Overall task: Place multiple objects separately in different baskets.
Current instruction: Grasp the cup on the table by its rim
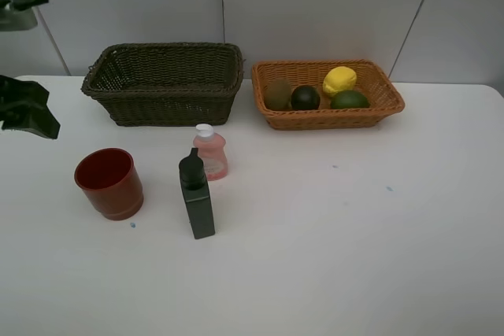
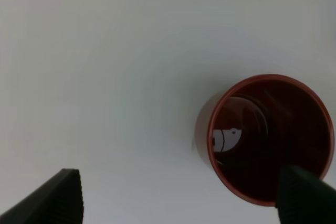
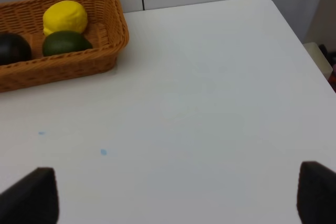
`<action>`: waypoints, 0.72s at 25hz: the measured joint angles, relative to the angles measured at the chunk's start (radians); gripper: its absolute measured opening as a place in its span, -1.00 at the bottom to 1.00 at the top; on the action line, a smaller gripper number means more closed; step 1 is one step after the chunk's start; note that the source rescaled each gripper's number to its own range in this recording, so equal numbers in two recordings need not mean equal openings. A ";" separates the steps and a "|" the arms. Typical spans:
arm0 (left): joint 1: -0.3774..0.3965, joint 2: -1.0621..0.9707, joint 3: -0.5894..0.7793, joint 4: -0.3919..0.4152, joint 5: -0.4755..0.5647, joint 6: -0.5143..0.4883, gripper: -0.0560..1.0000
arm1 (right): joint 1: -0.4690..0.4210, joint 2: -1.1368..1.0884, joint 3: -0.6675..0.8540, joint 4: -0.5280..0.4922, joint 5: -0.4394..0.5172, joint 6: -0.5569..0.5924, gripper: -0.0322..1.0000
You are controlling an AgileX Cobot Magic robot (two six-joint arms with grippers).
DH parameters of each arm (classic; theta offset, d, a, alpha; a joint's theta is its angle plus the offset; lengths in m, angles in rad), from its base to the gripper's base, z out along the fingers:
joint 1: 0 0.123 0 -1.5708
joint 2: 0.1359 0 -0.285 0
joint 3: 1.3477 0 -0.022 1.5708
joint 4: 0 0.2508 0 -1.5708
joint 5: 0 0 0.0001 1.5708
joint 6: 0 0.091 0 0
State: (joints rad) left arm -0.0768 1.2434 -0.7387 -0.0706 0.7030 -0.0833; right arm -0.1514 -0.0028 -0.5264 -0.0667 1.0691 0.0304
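One dark basket [image 1: 163,104], one tan basket [image 1: 327,120] holding four fruits [image 1: 339,81], one red cup [image 1: 109,182], one green bottle [image 1: 196,198], one pink bottle [image 1: 211,153], both upright. Left claw [image 2: 184,200] spread, empty, red cup mouth-up under one finger. Right claw [image 3: 173,198] spread, empty, tan basket well ahead.

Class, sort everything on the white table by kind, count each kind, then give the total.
Baskets: 2 (dark basket, orange basket)
Fruits: 4 (kiwi, dark round fruit, lemon, lime)
Bottles: 2 (green bottle, pink bottle)
Cups: 1 (red cup)
Total: 9
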 joint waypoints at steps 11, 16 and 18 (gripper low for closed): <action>-0.094 0.165 0.058 -0.049 -0.199 0.017 0.90 | 0.000 0.000 0.000 0.000 0.000 0.000 0.99; -0.142 0.267 0.058 -0.071 -0.244 0.003 0.90 | 0.000 0.000 0.000 0.000 0.000 0.000 0.99; -0.156 0.304 0.058 -0.073 -0.263 -0.010 0.88 | 0.000 0.000 0.000 0.000 0.000 0.000 0.99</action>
State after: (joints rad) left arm -0.2324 1.5477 -0.6811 -0.1439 0.4399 -0.0933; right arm -0.1514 -0.0028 -0.5264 -0.0667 1.0691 0.0304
